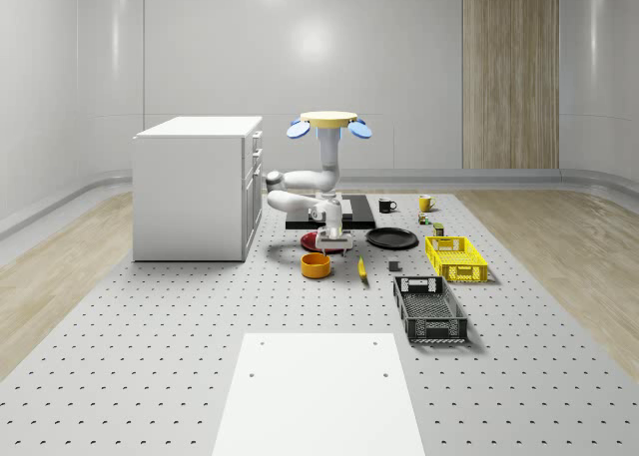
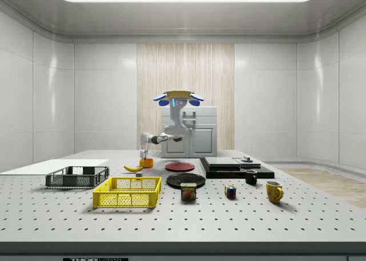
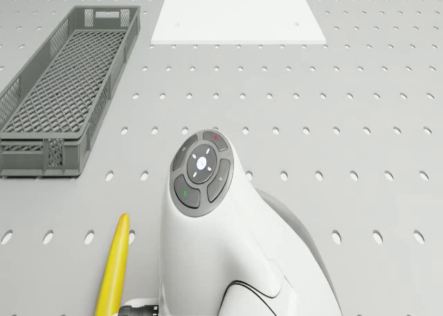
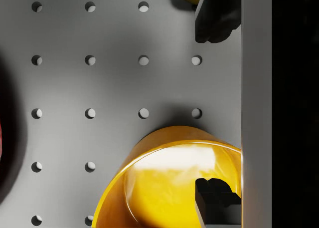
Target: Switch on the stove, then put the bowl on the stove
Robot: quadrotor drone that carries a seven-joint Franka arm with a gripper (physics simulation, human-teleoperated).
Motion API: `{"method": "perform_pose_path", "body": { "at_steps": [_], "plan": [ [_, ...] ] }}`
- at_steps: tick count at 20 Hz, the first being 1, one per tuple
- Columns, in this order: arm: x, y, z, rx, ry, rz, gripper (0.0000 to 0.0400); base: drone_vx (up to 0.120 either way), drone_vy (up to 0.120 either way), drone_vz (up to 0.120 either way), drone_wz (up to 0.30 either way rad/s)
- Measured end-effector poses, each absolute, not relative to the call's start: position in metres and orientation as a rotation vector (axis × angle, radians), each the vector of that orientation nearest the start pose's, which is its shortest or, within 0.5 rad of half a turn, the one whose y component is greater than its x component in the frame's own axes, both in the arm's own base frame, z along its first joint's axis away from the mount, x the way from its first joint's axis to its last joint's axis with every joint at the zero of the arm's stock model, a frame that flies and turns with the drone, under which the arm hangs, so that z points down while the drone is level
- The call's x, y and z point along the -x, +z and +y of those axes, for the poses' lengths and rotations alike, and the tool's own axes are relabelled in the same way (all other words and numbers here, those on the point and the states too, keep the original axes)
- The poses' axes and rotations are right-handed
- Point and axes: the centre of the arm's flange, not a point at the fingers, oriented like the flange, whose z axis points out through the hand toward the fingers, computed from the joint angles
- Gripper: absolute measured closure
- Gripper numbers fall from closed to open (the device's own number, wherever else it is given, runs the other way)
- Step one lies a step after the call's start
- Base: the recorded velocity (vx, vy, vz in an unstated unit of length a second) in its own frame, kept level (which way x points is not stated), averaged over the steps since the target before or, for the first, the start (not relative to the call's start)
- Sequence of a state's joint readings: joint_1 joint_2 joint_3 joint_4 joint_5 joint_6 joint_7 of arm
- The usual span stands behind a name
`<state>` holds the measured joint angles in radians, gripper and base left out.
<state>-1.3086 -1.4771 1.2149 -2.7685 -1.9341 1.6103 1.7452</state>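
We see the quadrotor drone [image 1: 329, 124], with its tan disc top and blue rotor guards, hovering above the grey perforated table [image 1: 150, 336], in front of the flat black stove [image 1: 357, 214] and beside the white cabinet [image 1: 198, 187]. Its white jointed arm [image 1: 318, 182] bends down toward the table, and the two-finger gripper [image 1: 332, 244] hangs low, just beside and slightly above the round orange bowl [image 1: 316, 264]. In the wrist view the gripper [image 4: 215, 111] has its two dark fingers [image 4: 215, 26] spread apart, holding nothing; one fingertip sits over the inside of the orange bowl [image 4: 169, 183], near its rim, and the other over bare table beyond the rim. The bowl rests on the table, in front of the stove and not on it, next to a dark red plate [image 1: 310, 240]. A yellow banana [image 1: 361, 267] lies just to the whole-scene view's right of the bowl. Farther to that side we see a black round pan [image 1: 390, 238], a yellow mesh crate [image 1: 455, 257] and a dark grey mesh crate [image 1: 429, 309]. A white flat board [image 1: 318, 391] lies at the table's near edge.
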Motion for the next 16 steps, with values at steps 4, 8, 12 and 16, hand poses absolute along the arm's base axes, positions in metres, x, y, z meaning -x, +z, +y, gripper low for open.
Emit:
{"method": "perform_pose_path", "body": {
  "at_steps": [4, 8, 12, 16],
  "plan": [
    [-0.327, 0.543, -0.02, -0.001, 0.786, -0.002, 0.0, 0.0, -0.1, 0.0, 0.0],
    [-0.327, 0.547, -0.02, -0.001, 0.786, -0.002, 0.0, 0.0, 0.0, 0.0, 0.0],
    [-0.327, 0.56, -0.02, -0.001, 0.786, -0.002, 0.0, 0.0, 0.0, 0.0, 0.0],
    [-0.327, 0.571, -0.018, -0.001, 0.786, -0.002, 0.0, 0.0, 0.0, 0.0, 0.0]
  ]
}}
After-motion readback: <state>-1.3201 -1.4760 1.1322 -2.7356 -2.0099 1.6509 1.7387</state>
